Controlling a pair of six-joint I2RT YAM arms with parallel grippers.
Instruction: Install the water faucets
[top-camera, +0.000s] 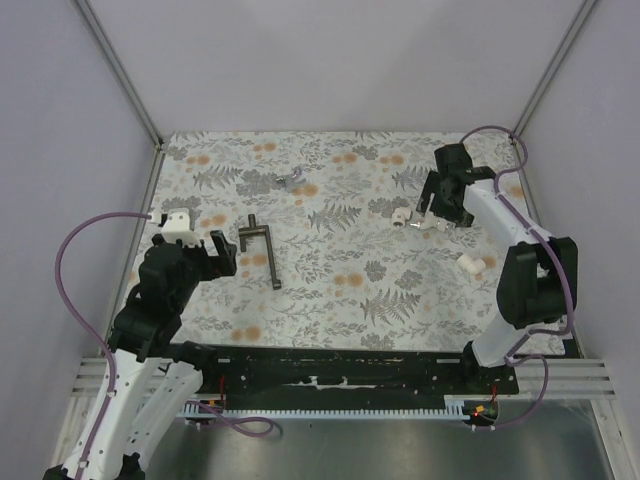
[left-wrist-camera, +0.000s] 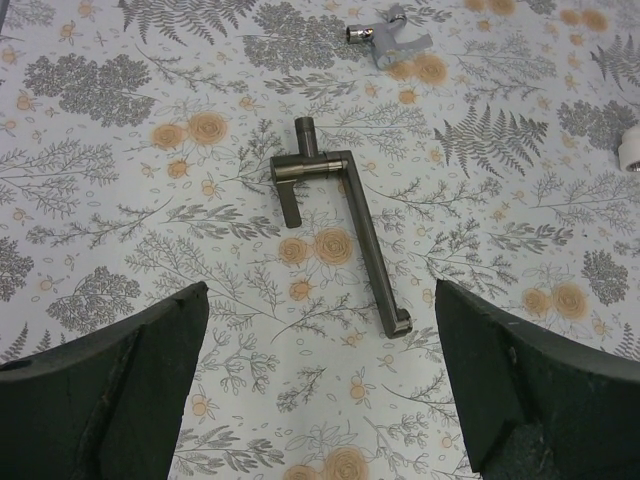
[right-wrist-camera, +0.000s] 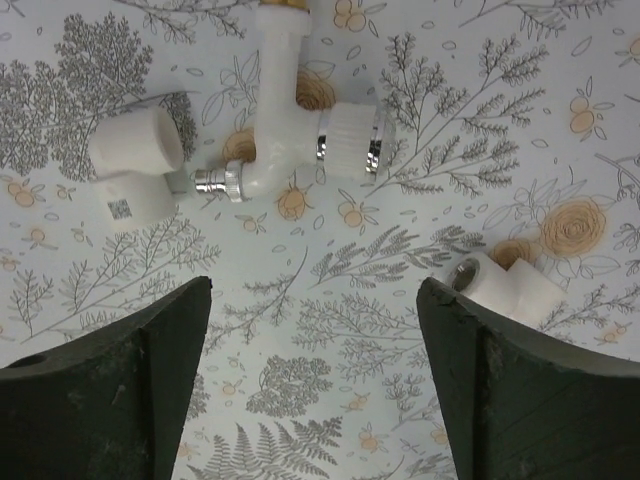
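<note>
Right wrist: R gripper jaws apart, water faucet lying flat just ahead of it, white elbow pc beside its metal end. L gripper jaws wide apart above dark long-spouted faucet.

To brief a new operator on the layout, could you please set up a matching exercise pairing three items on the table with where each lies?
Items:
1. dark long-spouted faucet
2. small grey metal piece
3. white faucet with chrome rings

Places:
A. just ahead of the open right gripper
B. farthest from the arm bases
C. just ahead of the open left gripper

Pairs: 1-C, 2-B, 3-A
</note>
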